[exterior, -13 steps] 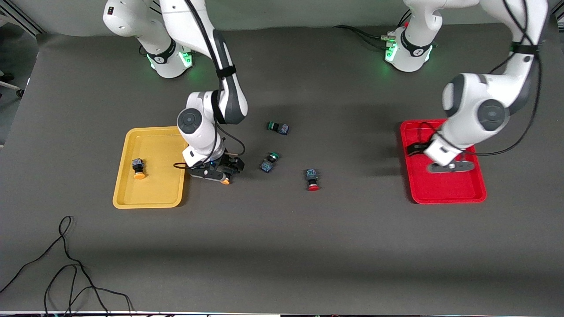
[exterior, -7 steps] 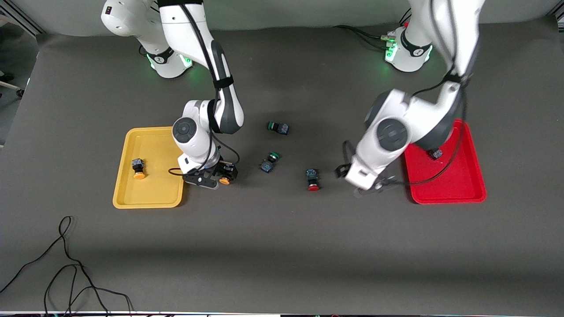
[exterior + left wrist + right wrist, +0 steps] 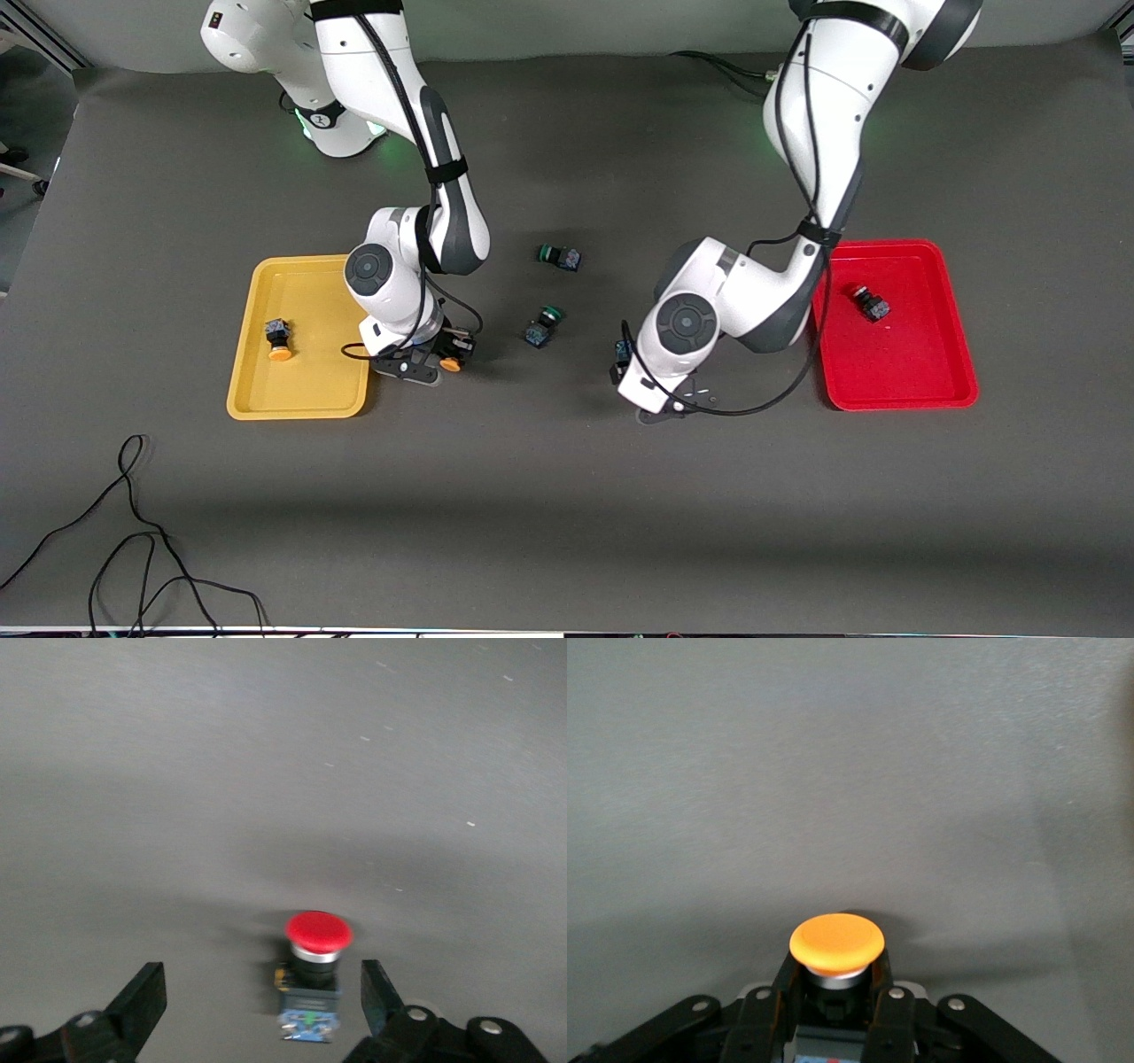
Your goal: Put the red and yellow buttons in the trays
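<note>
Care is needed as the wide-open left claw (image 3: 264,1014), straddling the red button (image 3: 314,970) on the counter (image 3: 567,496), is lowered squarely, while the yellow button (image 3: 835,948) clamped in the right claw (image 3: 440,353) is carried toward nine o'clock to the yellow tray (image 3: 306,403).

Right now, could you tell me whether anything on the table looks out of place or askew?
Nothing is spilled or damaged. The red button in the red tray lies tipped on its side, as do both green buttons on the mat. The right pincer grips a yellow button; the left pincer is open around another red button.
</note>
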Tool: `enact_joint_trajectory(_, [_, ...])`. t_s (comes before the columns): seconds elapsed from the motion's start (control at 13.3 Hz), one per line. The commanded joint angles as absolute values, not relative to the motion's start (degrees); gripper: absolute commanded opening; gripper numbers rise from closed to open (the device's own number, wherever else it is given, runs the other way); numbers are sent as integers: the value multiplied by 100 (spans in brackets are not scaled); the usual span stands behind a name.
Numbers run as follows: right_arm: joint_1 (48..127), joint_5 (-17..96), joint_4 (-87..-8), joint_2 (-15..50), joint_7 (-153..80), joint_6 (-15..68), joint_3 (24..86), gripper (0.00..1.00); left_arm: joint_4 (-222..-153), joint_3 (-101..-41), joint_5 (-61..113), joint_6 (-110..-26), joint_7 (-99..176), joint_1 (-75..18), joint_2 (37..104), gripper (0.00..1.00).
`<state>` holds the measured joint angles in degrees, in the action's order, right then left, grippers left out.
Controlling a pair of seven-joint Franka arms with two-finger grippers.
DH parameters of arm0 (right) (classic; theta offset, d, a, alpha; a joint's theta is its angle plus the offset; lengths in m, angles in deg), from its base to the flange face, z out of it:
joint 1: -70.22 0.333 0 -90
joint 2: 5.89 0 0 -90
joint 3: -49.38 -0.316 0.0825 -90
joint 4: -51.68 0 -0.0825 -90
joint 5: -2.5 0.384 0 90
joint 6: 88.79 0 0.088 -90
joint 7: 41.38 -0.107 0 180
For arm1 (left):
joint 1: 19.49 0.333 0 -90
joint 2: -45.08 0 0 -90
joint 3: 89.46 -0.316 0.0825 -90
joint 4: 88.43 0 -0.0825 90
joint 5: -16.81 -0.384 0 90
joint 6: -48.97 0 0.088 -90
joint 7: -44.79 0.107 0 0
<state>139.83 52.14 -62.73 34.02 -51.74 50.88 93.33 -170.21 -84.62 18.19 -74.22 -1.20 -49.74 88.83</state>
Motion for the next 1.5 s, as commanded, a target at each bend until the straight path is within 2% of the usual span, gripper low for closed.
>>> enact_joint_trajectory(0.0, [14036, 4946, -5917, 3059, -5008, 3931, 9919, 35, -16955, -8542, 1742, -7838, -294, -5297, 9184, 95])
enact_joint_trajectory(0.15, [14027, 4585, -5504, 2901, -4947, 2877, 10402, 35, -17051, -8542, 1629, -8040, -232, -5315, 9272, 88])
enact_joint_trajectory(0.3, [14018, 4015, -5283, 2699, -4702, 2137, 10729, 35, -17219, -8542, 1575, -8199, -223, -5315, 9272, 71])
enact_joint_trajectory(0.38, [14018, 3838, -5283, 2568, -4448, 1907, 10904, 35, -17245, -8542, 1445, -8199, -214, -5306, 9272, 49])
enact_joint_trajectory(0.45, [14001, 3732, -5309, 2514, -4098, 1696, 11106, 35, -17246, -8542, 1400, -8182, -240, -5306, 9263, 21])
enact_joint_trajectory(0.53, [13940, 3687, -5361, 2513, -3468, 1433, 11317, 35, -17246, -8542, 1399, -8164, -302, -5306, 9254, 0])
enact_joint_trajectory(0.75, [13528, 3643, -5940, 2627, -1498, 1307, 11644, 35, -17184, -8577, 1417, -7954, -294, -5245, 9175, 0])
enact_joint_trajectory(0.9, [12975, 3634, -6021, 3030, -635, 1368, 11566, 35, -17184, -8586, 1391, -7498, -215, -5017, 8790, 0])
enact_joint_trajectory(1.05, [12439, 3861, -5986, 3373, -377, 1604, 11058, 35, -17271, -8603, 1321, -6744, 440, -4623, 8246, 0])
enact_joint_trajectory(1.2, [11789, 3915, -5977, 3401, -367, 1817, 10329, 35, -17569, -8586, 1312, -6215, 1556, -3877, 7719, 0])
enact_joint_trajectory(1.28, [11499, 3994, -5942, 3401, -385, 1835, 9995, 35, -17936, -8594, 1303, -6213, 2057, -3595, 7386, 0])
enact_joint_trajectory(1.43, [11390, 4021, -5854, 3410, -490, 1826, 9807, 35, -18832, -8586, 1154, -6274, 2849, -3033, 6604, 0])
